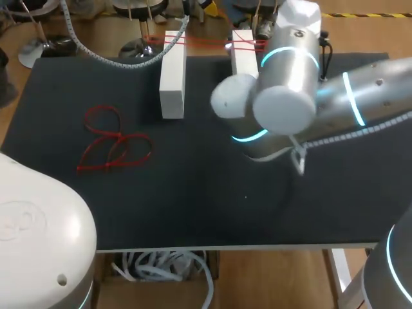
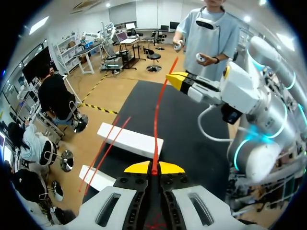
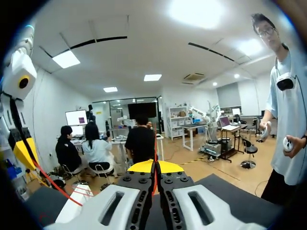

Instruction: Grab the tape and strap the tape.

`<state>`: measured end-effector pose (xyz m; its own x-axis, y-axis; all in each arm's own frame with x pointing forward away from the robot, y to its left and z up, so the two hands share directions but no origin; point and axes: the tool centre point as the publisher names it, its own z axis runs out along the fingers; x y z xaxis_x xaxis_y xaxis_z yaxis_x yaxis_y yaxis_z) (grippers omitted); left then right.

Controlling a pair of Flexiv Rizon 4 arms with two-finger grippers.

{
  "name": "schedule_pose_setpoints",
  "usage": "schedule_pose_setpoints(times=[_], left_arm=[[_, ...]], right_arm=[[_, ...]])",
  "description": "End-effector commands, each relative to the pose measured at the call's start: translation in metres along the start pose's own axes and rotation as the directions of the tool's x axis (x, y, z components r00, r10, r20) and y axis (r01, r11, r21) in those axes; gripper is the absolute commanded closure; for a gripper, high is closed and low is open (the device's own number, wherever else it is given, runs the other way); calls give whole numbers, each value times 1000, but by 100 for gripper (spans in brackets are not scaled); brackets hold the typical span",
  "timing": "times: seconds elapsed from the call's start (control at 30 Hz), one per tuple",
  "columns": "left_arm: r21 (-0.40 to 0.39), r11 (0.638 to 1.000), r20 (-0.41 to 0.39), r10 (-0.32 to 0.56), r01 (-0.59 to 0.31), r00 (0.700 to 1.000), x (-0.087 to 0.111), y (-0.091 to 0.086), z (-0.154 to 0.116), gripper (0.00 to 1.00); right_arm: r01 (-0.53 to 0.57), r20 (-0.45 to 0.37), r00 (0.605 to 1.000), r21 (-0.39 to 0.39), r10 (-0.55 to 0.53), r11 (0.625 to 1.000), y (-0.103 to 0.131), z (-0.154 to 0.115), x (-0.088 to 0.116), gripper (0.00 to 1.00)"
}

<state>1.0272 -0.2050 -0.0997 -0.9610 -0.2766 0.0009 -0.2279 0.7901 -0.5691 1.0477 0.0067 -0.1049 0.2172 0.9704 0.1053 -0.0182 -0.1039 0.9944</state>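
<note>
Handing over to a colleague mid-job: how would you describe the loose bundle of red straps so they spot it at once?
On the black tabletop, look left of the two white rectangular blocks at the far edge. The tangle of thin red strap loops lies flat there, alone. Unlike the red straps stretched across the blocks, it is slack and touches neither block.
</note>
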Motion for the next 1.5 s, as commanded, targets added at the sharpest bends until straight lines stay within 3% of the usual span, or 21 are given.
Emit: schedule_pose_setpoints(times=[0.03, 0.17, 0.37, 0.53, 0.7, 1.33, 1.43, 1.5], left_arm=[[-4, 1000, -1, 0, 0, 1000, 0, -1, 0, 100], [-4, 1000, -1, 0, 0, 1000, 0, -1, 0, 100], [-4, 1000, -1, 0, 0, 1000, 0, -1, 0, 100], [-4, 1000, -1, 0, 0, 1000, 0, -1, 0, 100], [-4, 1000, -1, 0, 0, 1000, 0, -1, 0, 100], [-4, 1000, -1, 0, 0, 1000, 0, -1, 0, 100], [-4, 1000, -1, 0, 0, 1000, 0, -1, 0, 100], [-4, 1000, -1, 0, 0, 1000, 0, -1, 0, 100]], right_arm=[[-1, -211, 977, 11, 4, 1000, 3, -5, -8, 100], [-25, -296, 955, -6, 22, 1000, 5, -8, -6, 100], [-81, -359, 932, -57, 55, 995, 5, -5, 2, 100], [-69, -318, 947, -79, 40, 994, 8, 3, 12, 100], [-21, -216, 976, -85, 2, 996, 7, 11, 24, 100], [-21, -216, 976, -85, 2, 996, 7, 11, 24, 100], [177, -150, 970, -96, -190, 979, 10, 3, 18, 100], [336, -112, 934, -57, -341, 940, 17, -2, 17, 100]])
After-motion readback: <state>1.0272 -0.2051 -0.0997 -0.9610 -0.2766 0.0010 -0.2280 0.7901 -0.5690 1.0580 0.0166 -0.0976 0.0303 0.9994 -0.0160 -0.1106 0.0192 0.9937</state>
